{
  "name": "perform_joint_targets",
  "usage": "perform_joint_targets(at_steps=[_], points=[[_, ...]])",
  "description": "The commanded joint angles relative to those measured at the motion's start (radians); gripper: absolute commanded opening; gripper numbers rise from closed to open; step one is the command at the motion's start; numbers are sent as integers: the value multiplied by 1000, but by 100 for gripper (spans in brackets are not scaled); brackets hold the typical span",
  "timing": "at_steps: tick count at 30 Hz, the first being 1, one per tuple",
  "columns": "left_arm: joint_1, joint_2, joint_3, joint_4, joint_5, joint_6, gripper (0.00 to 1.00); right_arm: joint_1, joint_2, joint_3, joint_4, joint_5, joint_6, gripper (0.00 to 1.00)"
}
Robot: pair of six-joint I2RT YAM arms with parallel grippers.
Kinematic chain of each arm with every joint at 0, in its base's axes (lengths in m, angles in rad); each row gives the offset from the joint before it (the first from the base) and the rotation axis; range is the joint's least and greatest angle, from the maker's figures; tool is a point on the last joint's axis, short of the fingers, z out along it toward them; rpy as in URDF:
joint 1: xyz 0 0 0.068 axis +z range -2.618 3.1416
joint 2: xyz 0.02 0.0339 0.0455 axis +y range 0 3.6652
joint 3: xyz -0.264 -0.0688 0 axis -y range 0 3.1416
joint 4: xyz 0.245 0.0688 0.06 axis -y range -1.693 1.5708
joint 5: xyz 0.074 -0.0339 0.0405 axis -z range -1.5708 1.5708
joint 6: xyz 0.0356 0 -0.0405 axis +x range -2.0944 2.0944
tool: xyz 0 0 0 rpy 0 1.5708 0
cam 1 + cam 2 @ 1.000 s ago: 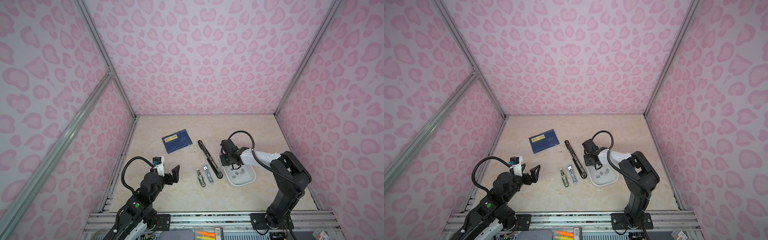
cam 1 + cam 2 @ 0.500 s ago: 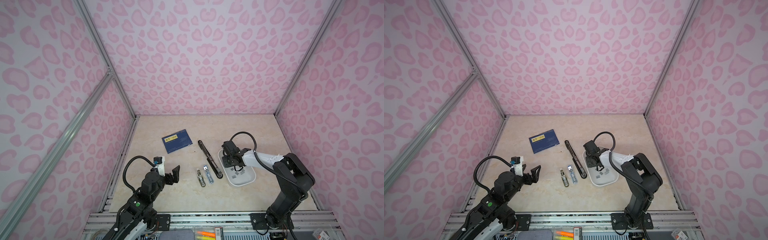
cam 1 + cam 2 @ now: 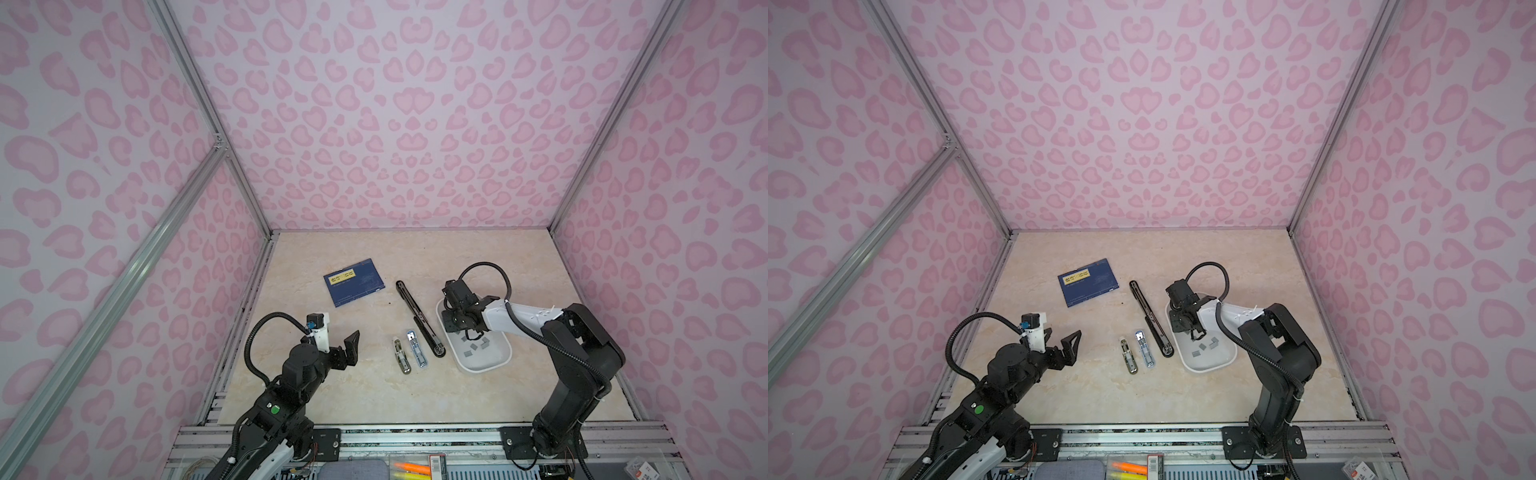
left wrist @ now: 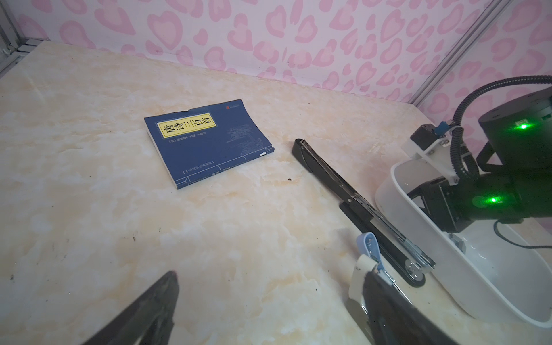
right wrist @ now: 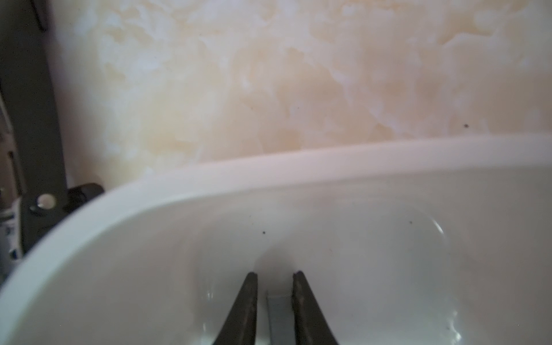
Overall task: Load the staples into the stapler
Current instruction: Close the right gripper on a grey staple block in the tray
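A long black stapler [image 3: 417,318] [image 3: 1150,318] [image 4: 343,191] lies opened flat on the marble table, left of a white tray [image 3: 494,365] [image 3: 1221,363]. Several grey staples [image 3: 473,345] [image 3: 1206,344] lie in the tray. My right gripper [image 3: 467,334] [image 3: 1196,334] [image 5: 275,273] reaches down into the tray's far end. Its fingers are closing around one grey staple strip [image 5: 279,316] that rests on the tray floor. My left gripper [image 3: 338,345] [image 3: 1061,338] [image 4: 268,274] hovers open and empty at the left, clear of everything.
Two small staplers, a beige one [image 3: 401,355] [image 4: 361,268] and a blue one [image 3: 415,349] [image 4: 370,248], lie just left of the black stapler's near end. A blue book [image 3: 353,282] [image 4: 206,143] lies further back left. Pink walls close in three sides.
The right gripper's fingers have closed in on a staple strip inside the tray, and the arm has shifted slightly. The left arm has not moved.
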Motion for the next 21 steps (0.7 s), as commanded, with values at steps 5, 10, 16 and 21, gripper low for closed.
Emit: perform_joint_targets(at_steps=[5,10,16,21], points=[[1,-3,7,24,0,-2,97,0,9,-6,-53,-5,7,20],[2,1,7,24,0,-2,97,-1,-4,-13,-53,-4,5,25],[2,5,7,25,0,-3,97,-1,-21,-26,-45,-10,3,29],[1,8,7,26,0,-2,97,-3,-22,-28,-41,-28,2,28]])
